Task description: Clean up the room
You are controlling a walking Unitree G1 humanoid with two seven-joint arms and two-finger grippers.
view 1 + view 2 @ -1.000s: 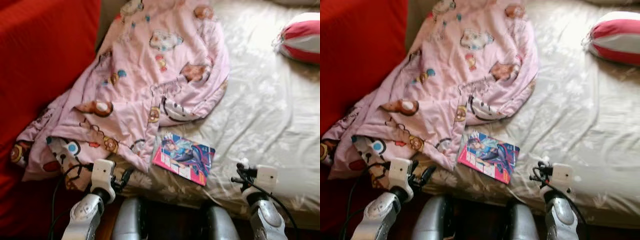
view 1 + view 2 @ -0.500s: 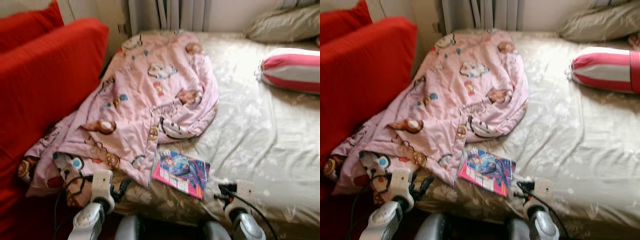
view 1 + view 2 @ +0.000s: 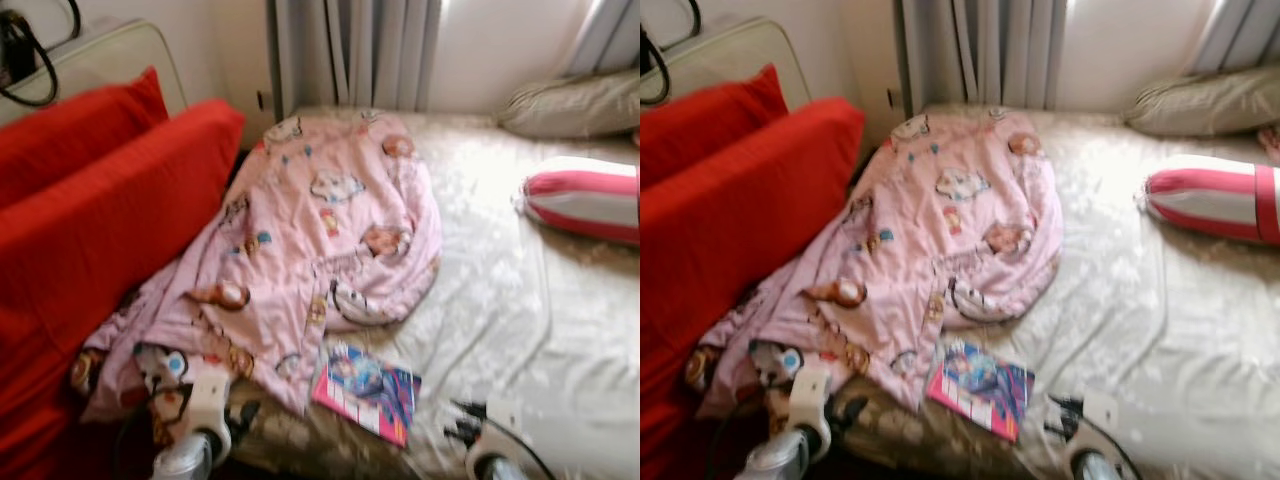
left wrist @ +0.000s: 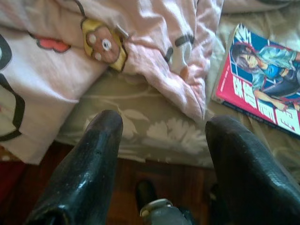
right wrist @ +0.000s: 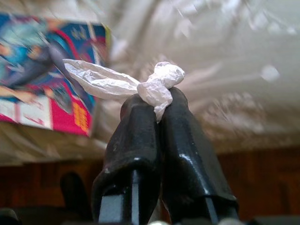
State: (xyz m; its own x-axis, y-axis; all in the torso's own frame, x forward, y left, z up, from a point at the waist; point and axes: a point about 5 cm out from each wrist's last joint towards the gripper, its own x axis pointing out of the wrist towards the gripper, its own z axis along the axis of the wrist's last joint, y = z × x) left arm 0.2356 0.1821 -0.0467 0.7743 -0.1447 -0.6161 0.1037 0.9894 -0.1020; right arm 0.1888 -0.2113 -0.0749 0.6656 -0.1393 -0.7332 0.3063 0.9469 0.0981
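White crumpled tissue (image 5: 154, 84) pinched in right hand (image 5: 157, 101), clenched at near edge of bed (image 3: 520, 300), just right of comic book (image 3: 367, 388). Left hand (image 4: 161, 136) spread, empty, near pink blanket (image 3: 320, 240). Likely step: carrying scrap off. Next: find a bin, none visible.

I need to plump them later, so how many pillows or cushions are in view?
4. Two red cushions stand stacked left of the bed, a striped bolster pillow lies on the bed's right side, and a beige pillow sits at its far right corner. The pink blanket may hide more.
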